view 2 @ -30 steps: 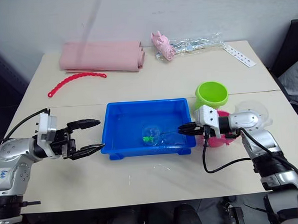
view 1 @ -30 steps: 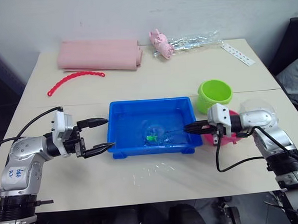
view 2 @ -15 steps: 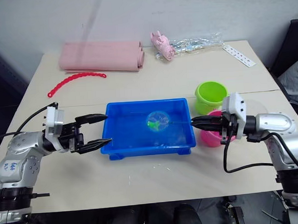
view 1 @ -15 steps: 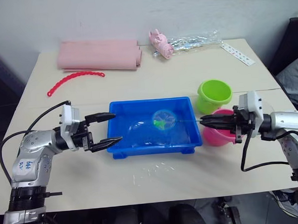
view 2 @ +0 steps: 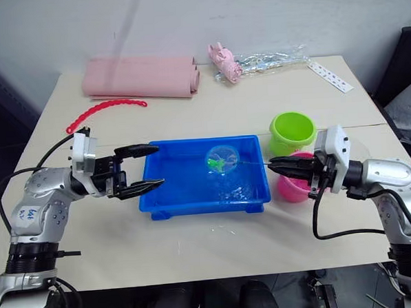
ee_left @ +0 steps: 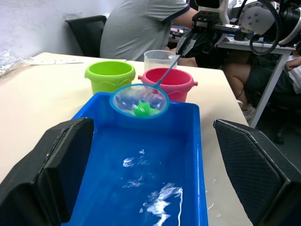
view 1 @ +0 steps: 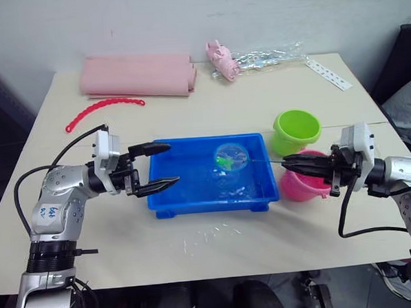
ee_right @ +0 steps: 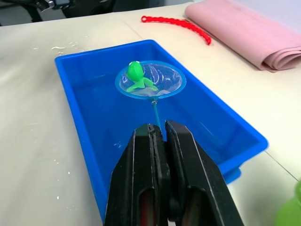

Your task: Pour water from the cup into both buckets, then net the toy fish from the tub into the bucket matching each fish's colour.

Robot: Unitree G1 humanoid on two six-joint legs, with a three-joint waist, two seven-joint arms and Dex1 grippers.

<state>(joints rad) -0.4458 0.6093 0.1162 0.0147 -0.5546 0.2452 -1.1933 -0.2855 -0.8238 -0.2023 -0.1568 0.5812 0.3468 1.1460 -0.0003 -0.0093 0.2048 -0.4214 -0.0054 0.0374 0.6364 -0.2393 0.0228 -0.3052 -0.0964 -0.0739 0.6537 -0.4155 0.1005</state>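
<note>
The blue tub sits mid-table, its left end between the spread-wide fingers of the left gripper. To its right stand the green bucket, farther, and the pink bucket, nearer. The right gripper, pinched tight on the net's thin handle, holds the net above the tub with a green fish in the mesh. Best to keep the ring level, carry it right and slightly far over the green bucket, then tip.

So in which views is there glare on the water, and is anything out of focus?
Left wrist view: white glare on the wet floor of the tub; the left tool's fingers look soft. Right wrist view: the right tool is soft, while the net and green fish are sharp.
</note>
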